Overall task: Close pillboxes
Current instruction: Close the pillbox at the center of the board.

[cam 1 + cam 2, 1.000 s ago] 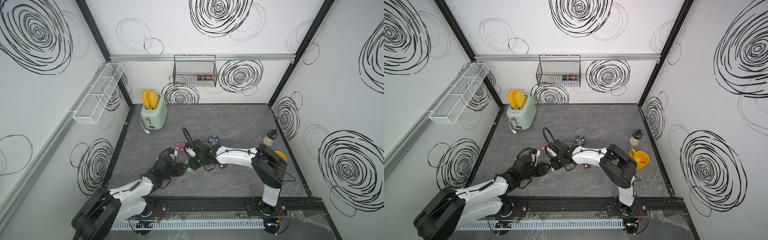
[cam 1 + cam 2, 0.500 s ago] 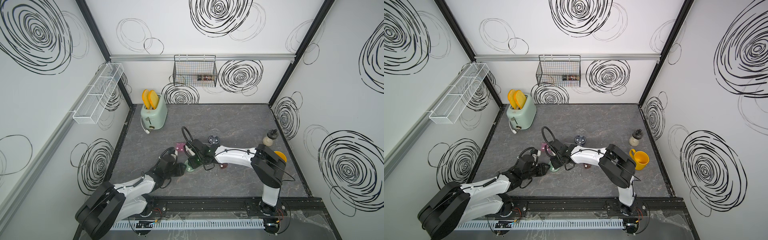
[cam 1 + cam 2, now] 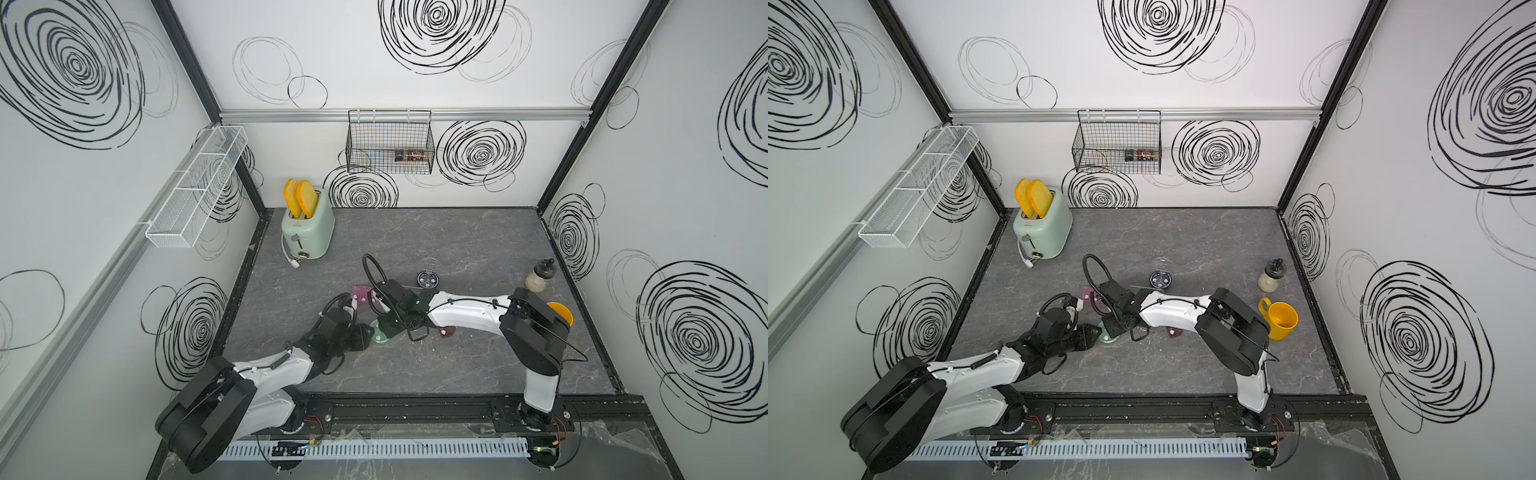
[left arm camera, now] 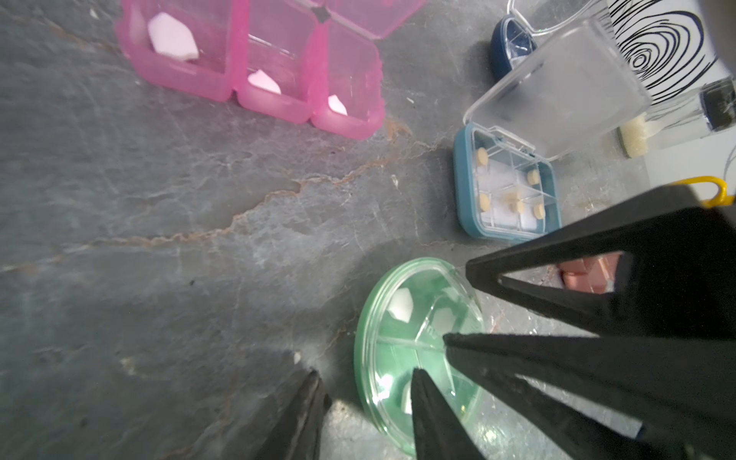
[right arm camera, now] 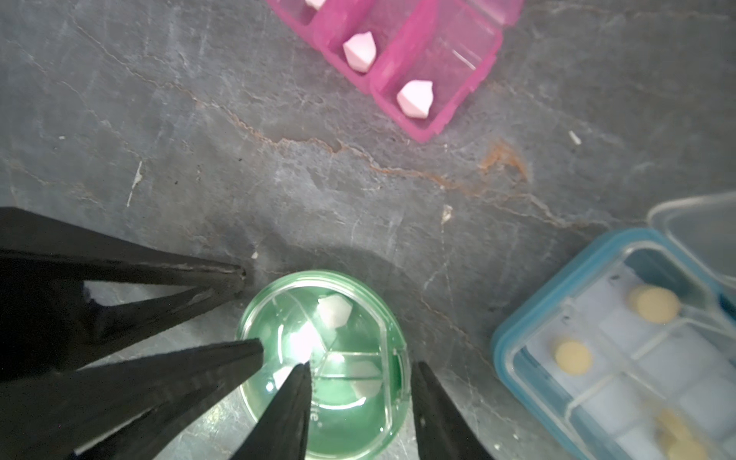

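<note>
your left gripper [image 4: 364,372] is spread and holding nothing: one fingertip [image 4: 424,398] hangs over the lid of the green round pillbox [image 4: 398,346], and its partner sits off the rim above bare table [image 4: 179,223]. your right gripper [image 5: 362,364] is spread and empty too, one fingertip [image 5: 294,382] over the middle of the lid, the other just outside the rim. whether any tip actually presses the plastic, i can't tell. here's the relation that matters: in both top views the box lies flat at front-centre of the table, at 3 o'clock from the left gripper and about 7 o'clock from the right wrist. both tools are right on top of it, neither nearer. it's round, so there's no long axis to line up with, and the lid faces straight up with dividers and white pills showing through. the lid looks down on the base, but seated or not, i can't say. i'd judge the next move is a plain push straight down, and either arm could give it. step outward: the blue pillbox [image 4: 507,187] stands near, clear lid raised; i can't pick it out from above. from the green one, the pink pillbox [image 3: 360,293] at 11 o'clock has its flaps thrown back, the dark round pillbox [image 3: 428,279] is at 1 o'clock and the brown pillbox [image 3: 448,331] at 3 o'clock. well beyond, yellow mug [image 3: 1283,322] at 3, toaster [image 3: 307,232] at 11.
</note>
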Robot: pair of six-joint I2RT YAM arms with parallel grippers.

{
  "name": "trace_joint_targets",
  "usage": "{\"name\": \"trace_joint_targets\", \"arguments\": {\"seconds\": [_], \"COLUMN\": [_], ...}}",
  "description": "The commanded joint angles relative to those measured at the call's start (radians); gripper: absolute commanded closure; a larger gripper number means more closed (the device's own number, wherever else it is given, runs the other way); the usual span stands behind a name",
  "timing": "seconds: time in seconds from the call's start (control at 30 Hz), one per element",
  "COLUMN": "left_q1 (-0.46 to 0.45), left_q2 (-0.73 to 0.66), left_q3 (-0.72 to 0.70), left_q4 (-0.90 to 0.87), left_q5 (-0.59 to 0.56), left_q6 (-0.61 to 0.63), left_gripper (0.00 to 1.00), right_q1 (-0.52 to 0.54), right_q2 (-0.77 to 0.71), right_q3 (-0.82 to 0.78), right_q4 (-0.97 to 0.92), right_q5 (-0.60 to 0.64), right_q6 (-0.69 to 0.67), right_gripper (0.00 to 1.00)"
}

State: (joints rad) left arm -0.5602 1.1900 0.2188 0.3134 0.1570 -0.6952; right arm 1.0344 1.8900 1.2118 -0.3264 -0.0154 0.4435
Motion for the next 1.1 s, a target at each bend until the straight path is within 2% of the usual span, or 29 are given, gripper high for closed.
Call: {"name": "trace_joint_targets", "arguments": {"seconds": [0.0,0.53,1.0,1.07], "left_q1": [-0.013,-0.038,-0.066,-0.069], "left_q2": [0.027,0.069,0.044,0.047], "left_q3": [0.004,-0.031,-0.105,-0.109], "left_q4": [-0.007,0.02,0.028,0.033], "left_q5": [-0.028,-0.048,-0.069,-0.071], "left_q6": [0.01,-0.019,-0.049,-0.052], "left_gripper": [0.61,0.72,0.7,0.7], "right_q1": [0.016,0.024,0.042,0.044], "right_q2": [0.025,0.038,0.07,0.073], "right_q3": [0.014,0.015,0.006,0.004], "right_q4": [-0.076,-0.074,-0.089,-0.09], "right_q5": [0.019,-0.002,-0.015,-0.02], "right_q6": [0.007,0.01,0.036,0.042], "right_gripper": [0.52,0.52,0.51,0.47]}}
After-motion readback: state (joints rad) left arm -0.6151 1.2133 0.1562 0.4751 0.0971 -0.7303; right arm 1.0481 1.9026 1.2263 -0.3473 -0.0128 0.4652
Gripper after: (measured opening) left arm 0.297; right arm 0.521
